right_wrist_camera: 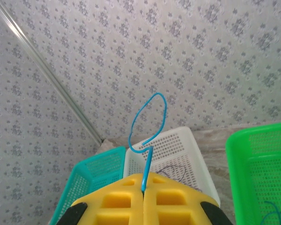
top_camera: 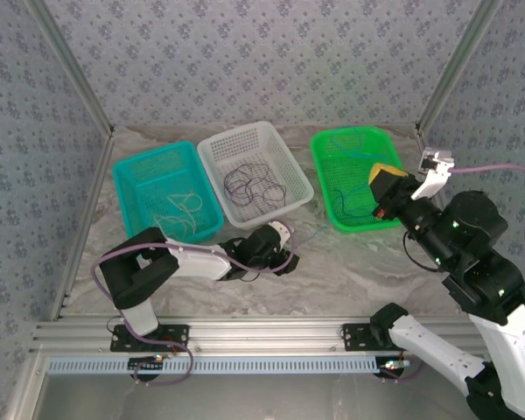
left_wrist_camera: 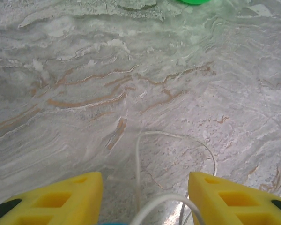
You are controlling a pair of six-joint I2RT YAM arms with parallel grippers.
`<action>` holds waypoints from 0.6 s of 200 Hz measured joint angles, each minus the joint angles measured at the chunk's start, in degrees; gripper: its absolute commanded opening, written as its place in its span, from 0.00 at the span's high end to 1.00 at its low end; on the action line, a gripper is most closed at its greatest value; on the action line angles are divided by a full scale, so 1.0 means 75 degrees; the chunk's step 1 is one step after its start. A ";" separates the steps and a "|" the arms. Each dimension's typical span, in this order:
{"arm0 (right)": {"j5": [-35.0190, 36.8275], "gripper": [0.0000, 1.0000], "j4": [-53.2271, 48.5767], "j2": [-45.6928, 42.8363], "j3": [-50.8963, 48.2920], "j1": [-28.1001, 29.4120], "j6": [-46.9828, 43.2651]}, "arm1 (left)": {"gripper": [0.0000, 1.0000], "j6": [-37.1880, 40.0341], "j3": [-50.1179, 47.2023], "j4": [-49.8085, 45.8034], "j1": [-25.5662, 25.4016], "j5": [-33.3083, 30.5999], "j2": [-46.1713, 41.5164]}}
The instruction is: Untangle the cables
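Walls papered in a small grey-blue flower pattern close in a pale marbled worktop (top_camera: 350, 271), with a bare metal frame along its near edge. Three baskets stand in a row at the far side: a teal basket (top_camera: 127, 175) on the left, a white basket (top_camera: 280, 144) in the middle and a green basket (top_camera: 325, 166) on the right.

The left arm (top_camera: 184, 258) reaches low across the worktop, just near of the white basket. The left jaws stand apart, and their yellow fingers (left_wrist_camera: 65, 197) frame a strip of bare marble in the left wrist view. A pale cable (left_wrist_camera: 137, 168) lies on the worktop between them, curling away to the right in a loose arc, and neither finger presses on it.

The right arm (top_camera: 464, 245) is raised above the green basket. The right jaws are together, clamped on a blue cable (right_wrist_camera: 147, 166) that comes out of the seam between the yellow pads (right_wrist_camera: 117, 201) and stands up in an open loop against the wall.

Dark cables (top_camera: 254, 188) lie coiled in the white basket. Whitish cables (top_camera: 179, 210) rest at the near end of the teal basket. More blue wire (top_camera: 350, 140) lies in the green basket, partly under the raised arm.
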 measured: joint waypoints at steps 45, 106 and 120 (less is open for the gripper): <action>0.0210 1.00 -0.0047 -0.0058 0.0131 -0.0003 -0.0143 | 0.39 -0.0117 -0.0175 0.0061 -0.0035 -0.0245 -0.0207; 0.0463 1.00 -0.0160 -0.0087 0.0128 -0.0006 -0.0388 | 0.01 -0.0213 -0.0356 -0.0050 -0.0087 -0.0839 -0.1326; 0.0487 1.00 -0.0221 0.0009 0.0023 -0.0006 -0.0425 | 0.01 -0.0233 -0.0490 -0.0012 -0.0093 -0.0973 -0.1702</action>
